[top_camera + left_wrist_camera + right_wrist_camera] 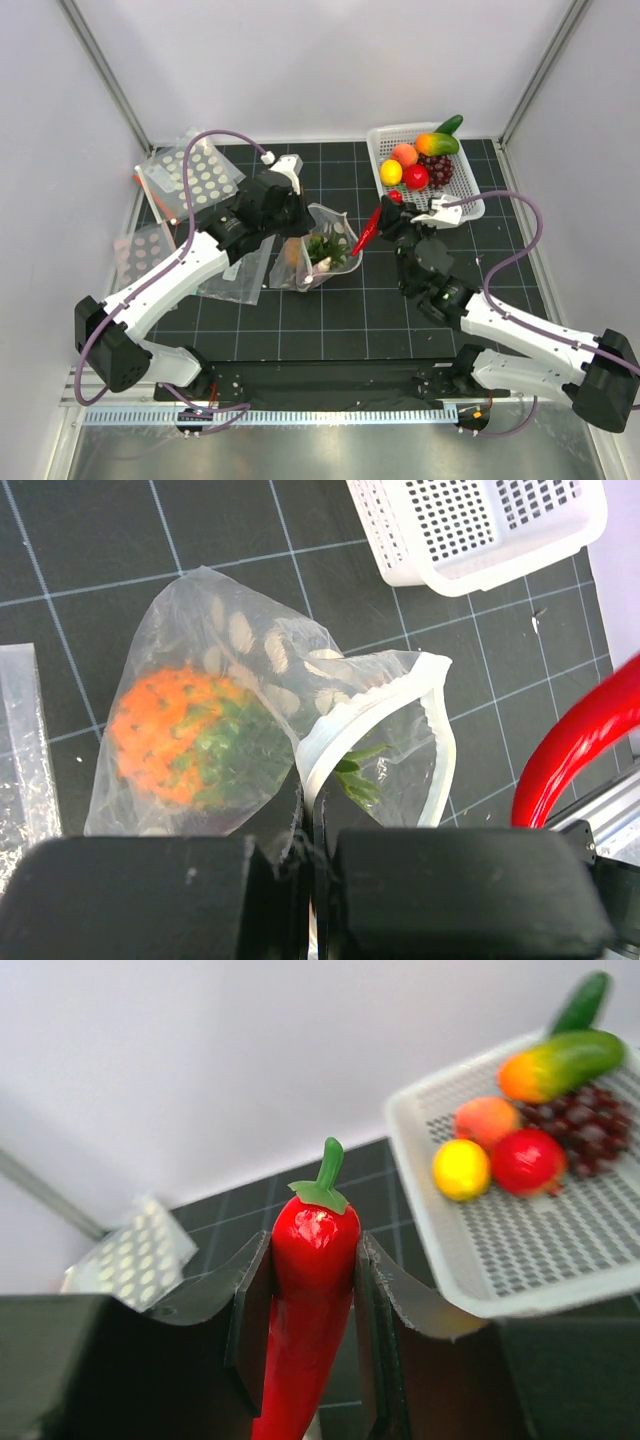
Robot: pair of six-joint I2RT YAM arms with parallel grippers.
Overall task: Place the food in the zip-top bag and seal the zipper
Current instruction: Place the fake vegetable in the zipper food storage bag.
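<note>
The white-dotted zip-top bag (332, 220) lies at mid-table with its mouth gaping. My left gripper (296, 228) is shut on the mouth edge, pinching the white zipper strip (438, 750) between its fingers (312, 852). The orange pineapple (160, 735) with its green crown (356, 776) sits inside the bag (250, 630). My right gripper (385, 222) is shut on the red chili pepper (366, 236), held just right of the bag's mouth; the wrist view shows it stem-up (312, 1250) between the jaws. The round red fruit (416, 177) lies in the basket. No eggplant shows.
A white basket (378, 140) at back right holds a peach (404, 154), lemon (391, 172), mango (437, 143), dark grapes (438, 170) and a green piece (450, 123). More dotted bags (195, 172) and a plain clear bag (235, 272) lie left. Walls enclose the table.
</note>
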